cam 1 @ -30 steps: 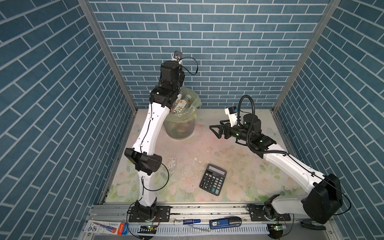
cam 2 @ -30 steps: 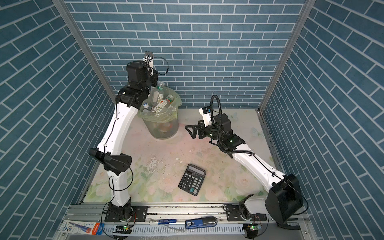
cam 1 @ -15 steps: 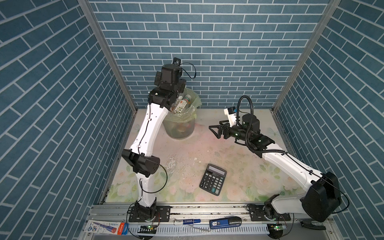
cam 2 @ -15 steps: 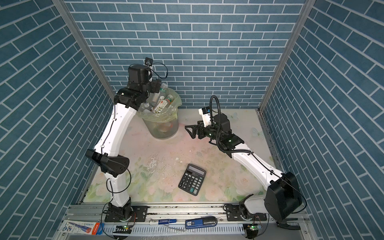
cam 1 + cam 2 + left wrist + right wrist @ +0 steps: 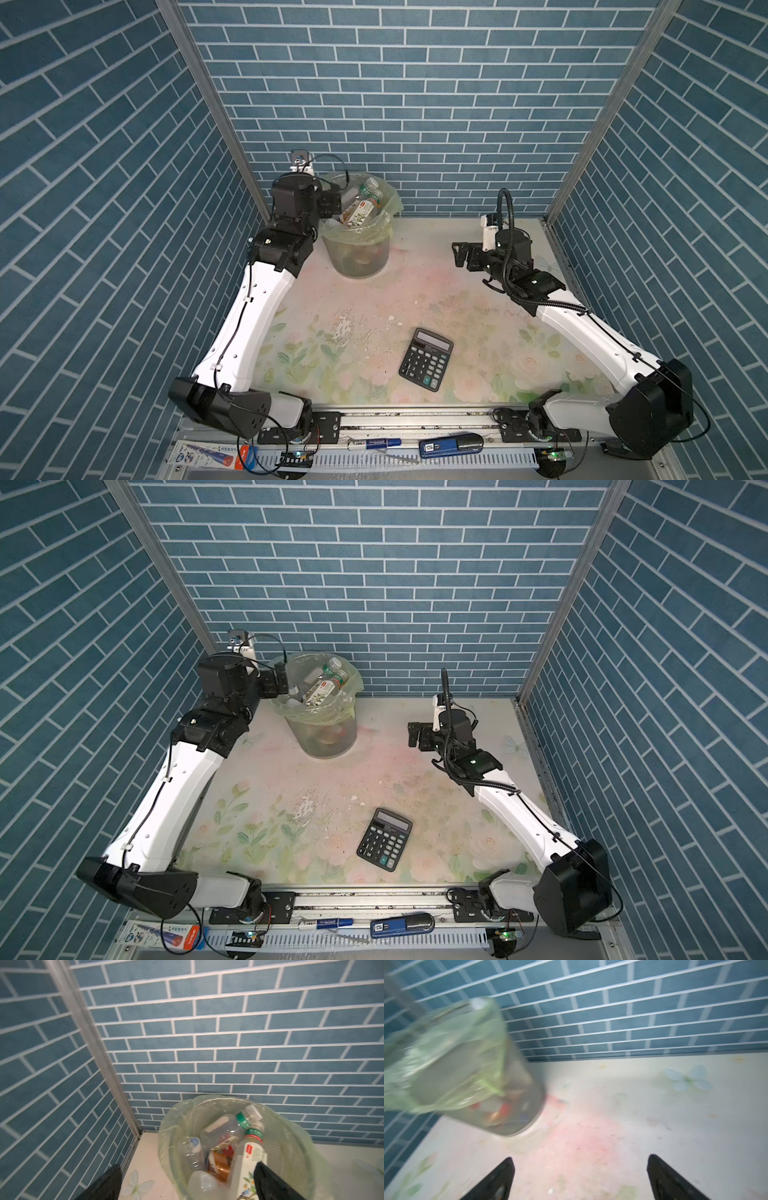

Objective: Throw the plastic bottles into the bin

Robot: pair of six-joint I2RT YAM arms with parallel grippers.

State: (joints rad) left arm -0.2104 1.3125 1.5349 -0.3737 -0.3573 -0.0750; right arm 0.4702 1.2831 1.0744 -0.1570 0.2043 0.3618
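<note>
One floral surface [image 5: 436, 299] carries the bin [image 5: 357, 257] near its back left corner in both top views. Left tool [image 5: 334, 203] hangs at the bin's rim, jaws wide, empty; right tool [image 5: 458, 254] hangs well apart from the bin, jaws wide, empty. Plastic bottles [image 5: 360, 210] lie piled inside the bin; a calculator [image 5: 426, 359] lies near the front

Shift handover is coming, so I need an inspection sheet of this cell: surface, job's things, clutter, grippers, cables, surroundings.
Surface: floral table, pink stain, white flecks.
Job's things: plastic bottles piled in the bin; none seen outside it.
Clutter: calculator lying flat.
Grippers: left gripper open, empty, at the bin's rim; right gripper open, empty, above the table.
Cables: black hose arching over the right wrist.
Surroundings: blue brick-pattern walls.
</note>
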